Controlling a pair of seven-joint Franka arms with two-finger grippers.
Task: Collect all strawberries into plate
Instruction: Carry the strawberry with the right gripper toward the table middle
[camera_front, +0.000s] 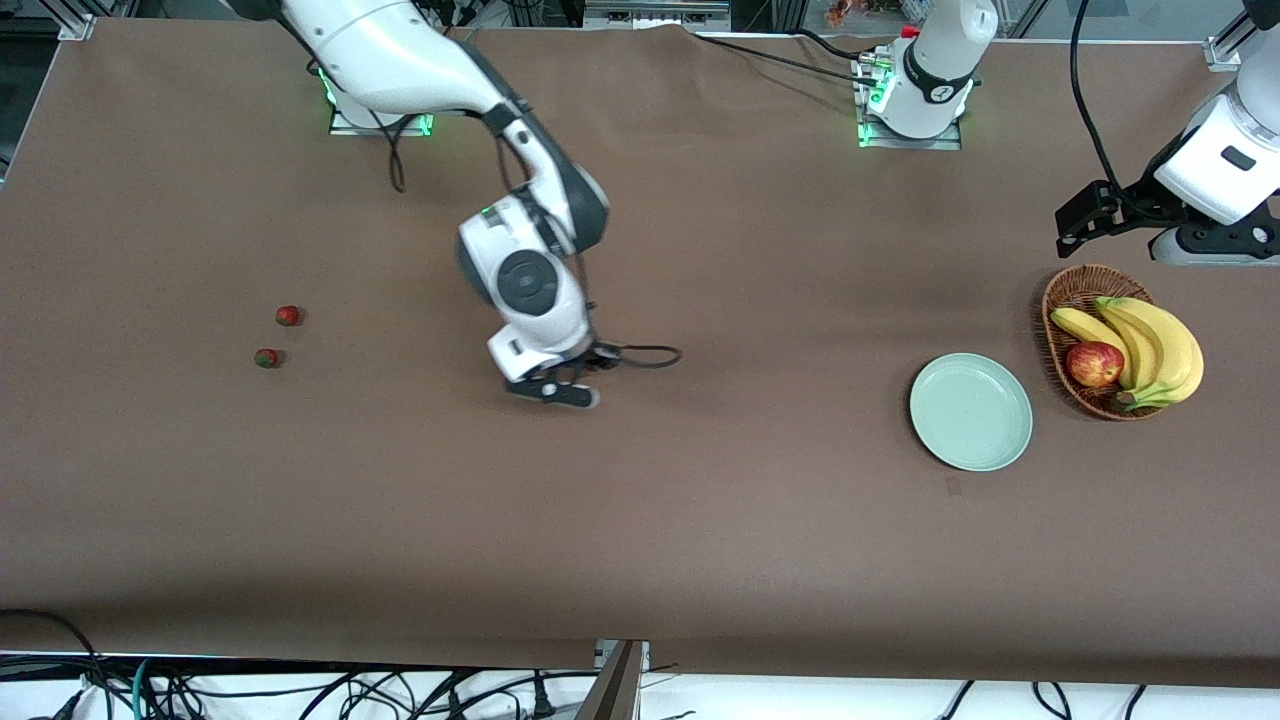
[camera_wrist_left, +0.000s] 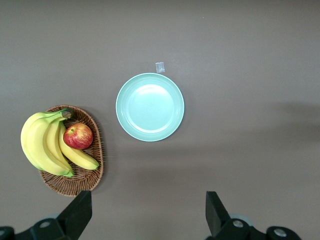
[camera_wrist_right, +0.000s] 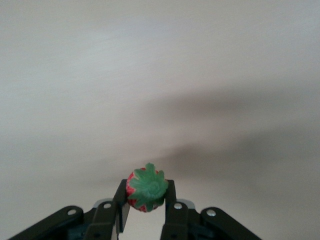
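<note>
From my station I see the right gripper (camera_wrist_right: 145, 210) clenched on a small red strawberry with a green leafy cap (camera_wrist_right: 146, 194), the berry pinched between its two dark fingers (camera_wrist_right: 121, 207) with the cap facing the wrist camera. In the front view that right gripper (camera_front: 560, 392) hangs over the bare middle of the brown cloth-covered table (camera_front: 700, 520), well apart from everything else.

Two more small red strawberries lie on the cloth toward the right arm's end of the table: one strawberry (camera_front: 288, 316) sits farther from the front camera, and the second strawberry (camera_front: 266, 358) lies just beside it, nearer to that camera. They are close together but not touching.

The round, shallow, pale mint-green plate (camera_front: 970, 411) rests flat toward the left arm's end, with nothing on it. Just beside it, closer to that end of the table, stands an oval brown woven wicker basket (camera_front: 1070, 295) holding a bunch of yellow bananas (camera_front: 1160, 345) and a red apple (camera_front: 1094, 364).

The left arm waits. Its left gripper (camera_wrist_left: 147, 220) hangs high over the plate (camera_wrist_left: 150, 107) and basket (camera_wrist_left: 75, 182), fingers (camera_wrist_left: 80, 212) spread wide and holding nothing.
</note>
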